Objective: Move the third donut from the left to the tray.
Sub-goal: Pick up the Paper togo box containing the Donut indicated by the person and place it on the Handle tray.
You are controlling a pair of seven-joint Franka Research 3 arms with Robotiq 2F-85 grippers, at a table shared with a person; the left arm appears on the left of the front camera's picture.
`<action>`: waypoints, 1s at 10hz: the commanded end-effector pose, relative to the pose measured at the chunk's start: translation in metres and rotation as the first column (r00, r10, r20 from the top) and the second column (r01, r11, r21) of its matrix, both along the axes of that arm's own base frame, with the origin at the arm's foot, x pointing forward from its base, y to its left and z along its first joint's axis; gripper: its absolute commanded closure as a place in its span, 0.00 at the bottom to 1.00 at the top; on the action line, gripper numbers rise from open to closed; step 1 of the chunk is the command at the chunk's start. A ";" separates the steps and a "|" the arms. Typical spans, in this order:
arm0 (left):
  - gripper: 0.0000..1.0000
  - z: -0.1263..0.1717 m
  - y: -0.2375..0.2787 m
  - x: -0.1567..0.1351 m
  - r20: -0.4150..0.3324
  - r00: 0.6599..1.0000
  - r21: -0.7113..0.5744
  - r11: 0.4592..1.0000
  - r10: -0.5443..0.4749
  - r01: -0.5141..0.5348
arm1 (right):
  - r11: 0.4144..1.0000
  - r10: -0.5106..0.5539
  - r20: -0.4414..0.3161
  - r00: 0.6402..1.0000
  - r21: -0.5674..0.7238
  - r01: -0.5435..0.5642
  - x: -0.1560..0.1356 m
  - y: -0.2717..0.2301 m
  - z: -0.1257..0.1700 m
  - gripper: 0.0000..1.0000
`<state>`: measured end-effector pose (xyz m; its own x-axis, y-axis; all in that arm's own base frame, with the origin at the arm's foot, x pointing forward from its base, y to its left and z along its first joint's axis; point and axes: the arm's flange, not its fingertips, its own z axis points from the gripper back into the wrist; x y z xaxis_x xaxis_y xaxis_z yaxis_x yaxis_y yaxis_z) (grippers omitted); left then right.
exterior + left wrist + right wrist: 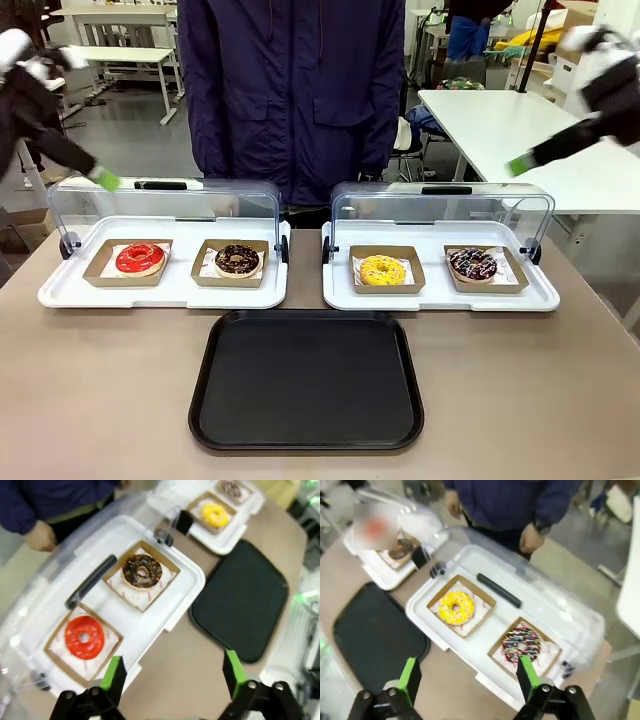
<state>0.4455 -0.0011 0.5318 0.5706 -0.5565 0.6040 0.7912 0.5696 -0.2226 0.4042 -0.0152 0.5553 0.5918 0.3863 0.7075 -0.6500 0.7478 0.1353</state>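
The third donut from the left (381, 269), yellow-iced with sprinkles, lies in a brown cardboard holder in the right white tray; it also appears in the wrist views (214, 514) (456, 607). The black tray (305, 380) (240, 600) (370, 635) lies flat at the table's near middle with nothing on it. My left gripper (103, 180) (174, 677) hangs open high over the left white tray. My right gripper (518, 165) (469, 677) hangs open high over the right white tray, near its right end. Neither holds anything.
A red donut (139, 258) and a chocolate donut (237, 260) sit in the left white tray (60, 292). A sprinkled chocolate donut (472, 264) shares the right white tray (335, 296). Both clear lids stand raised at the back. A person (290, 90) stands across the table.
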 end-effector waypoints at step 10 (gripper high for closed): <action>0.00 -0.070 0.198 0.013 0.237 0.960 -0.301 0.929 -0.148 0.218 | 0.951 0.075 0.231 0.970 0.276 -0.139 -0.049 -0.172 -0.069 0.00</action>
